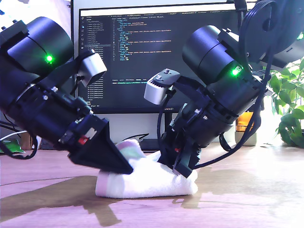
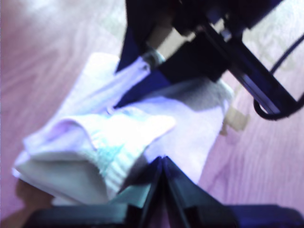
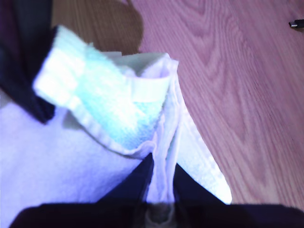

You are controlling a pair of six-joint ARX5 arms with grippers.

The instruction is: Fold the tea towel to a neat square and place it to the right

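A large monitor [image 1: 156,57] stands behind the scene and shows lines of coloured code on a dark ground, but the letters are too small to read, and a brand name can be only partly read on the monitor's lower edge. Two black arms lean down over the wooden table [image 1: 247,204], each with a small green light on its body. Between them, near the middle of the table, lies the tea towel [image 1: 152,183], a soft fluffy white cloth gathered into a low thick bundle. Its long axis runs across the exterior view from left to right, and one rounded end points to the exterior view's right. On top, a loose flap with a pale mint band and a faint pink band stands up, curled over itself. The first gripper [image 1: 124,166] comes from the exterior view's left and its tip rests on the upper side of the bundle; in the first wrist view its fingers [image 2: 178,190] are pressed together, and it is not clear if any cloth is between them. The second gripper [image 1: 185,170] comes from the exterior view's right and pinches a folded edge of the towel, which runs up between its fingers [image 3: 130,185]. A green plant [image 1: 287,109] stands at the exterior view's right edge
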